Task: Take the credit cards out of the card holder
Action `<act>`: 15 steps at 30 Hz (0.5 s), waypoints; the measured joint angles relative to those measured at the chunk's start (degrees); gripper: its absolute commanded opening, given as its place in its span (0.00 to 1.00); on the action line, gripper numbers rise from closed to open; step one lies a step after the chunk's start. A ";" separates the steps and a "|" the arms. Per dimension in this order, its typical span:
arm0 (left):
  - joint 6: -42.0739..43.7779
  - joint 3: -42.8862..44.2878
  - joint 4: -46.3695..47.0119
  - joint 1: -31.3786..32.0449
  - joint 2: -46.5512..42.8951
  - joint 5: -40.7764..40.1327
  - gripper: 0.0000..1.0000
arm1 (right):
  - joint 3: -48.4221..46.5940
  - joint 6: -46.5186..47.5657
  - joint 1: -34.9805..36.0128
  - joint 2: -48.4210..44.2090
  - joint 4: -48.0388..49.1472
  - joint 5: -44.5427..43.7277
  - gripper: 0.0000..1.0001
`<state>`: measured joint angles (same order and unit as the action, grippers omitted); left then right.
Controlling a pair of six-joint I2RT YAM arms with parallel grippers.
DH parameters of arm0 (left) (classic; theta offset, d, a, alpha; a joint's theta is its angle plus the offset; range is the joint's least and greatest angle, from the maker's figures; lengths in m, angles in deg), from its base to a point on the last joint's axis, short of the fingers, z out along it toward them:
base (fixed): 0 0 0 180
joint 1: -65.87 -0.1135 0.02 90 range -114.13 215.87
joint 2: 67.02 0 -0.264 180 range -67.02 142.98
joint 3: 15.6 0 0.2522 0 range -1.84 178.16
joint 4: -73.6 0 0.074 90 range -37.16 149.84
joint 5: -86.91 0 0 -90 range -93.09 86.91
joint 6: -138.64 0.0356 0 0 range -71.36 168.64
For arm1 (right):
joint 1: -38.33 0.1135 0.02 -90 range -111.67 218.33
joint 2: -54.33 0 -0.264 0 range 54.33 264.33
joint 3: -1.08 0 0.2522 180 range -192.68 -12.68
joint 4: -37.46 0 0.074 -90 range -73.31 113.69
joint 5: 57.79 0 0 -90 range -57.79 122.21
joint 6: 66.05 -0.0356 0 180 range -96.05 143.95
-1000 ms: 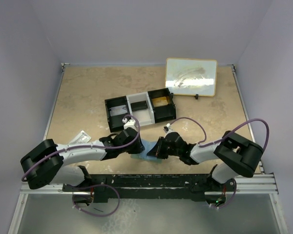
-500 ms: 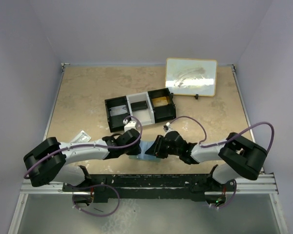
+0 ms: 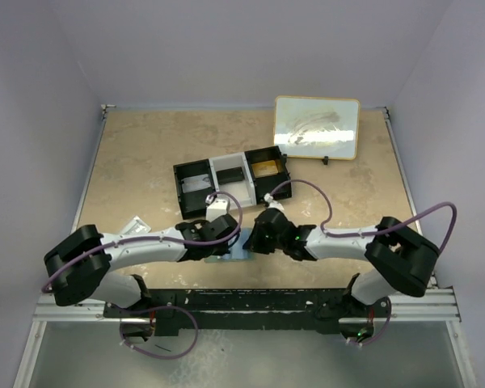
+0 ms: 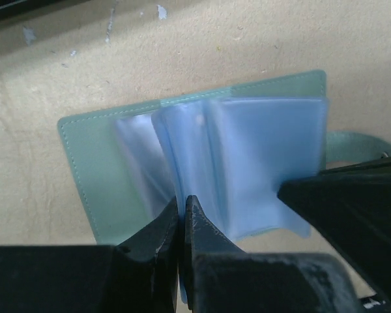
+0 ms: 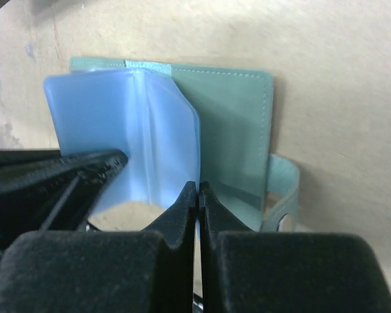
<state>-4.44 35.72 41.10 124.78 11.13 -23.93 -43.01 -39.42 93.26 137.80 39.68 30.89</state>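
Well out to the left of my left claw, a small clear packet is lying flat on the worktop. My left claw is reaching low toward the middle. Its fingers are pressing all but together, pinching the near edge of one light blue sleeve close to the fold of the card holder.

The card holder is lying open on the worktop, right under and between my two claws. Its grey-green cover is facing down and its blue sleeves are fanning upward. I cannot tell whether any sleeve is holding the credit cards.

Just to the right, my right claw is facing the left one from the other side. Its fingers are closing tight on the near edge of another blue leaf, which is curving up off the green cover. The two claws are sitting close together over the sleeves.

To the right of that grip, the holder's green strap is sticking out past the cover.

Ahead of both claws, a black-and-white three-compartment tray is sitting on the worktop, with a flat orange-tan piece lying in its right compartment. Farther ahead, to the right of my right claw, a pale framed board is standing.
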 measured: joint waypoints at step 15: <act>-6.12 4.52 -10.05 7.96 4.92 -16.31 0.00 | -13.09 1.81 5.53 6.93 -16.74 -10.73 0.03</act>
<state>-10.56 40.25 31.05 132.74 16.05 -40.24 -56.10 -37.61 98.79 144.72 22.94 20.15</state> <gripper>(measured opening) 0.005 0.019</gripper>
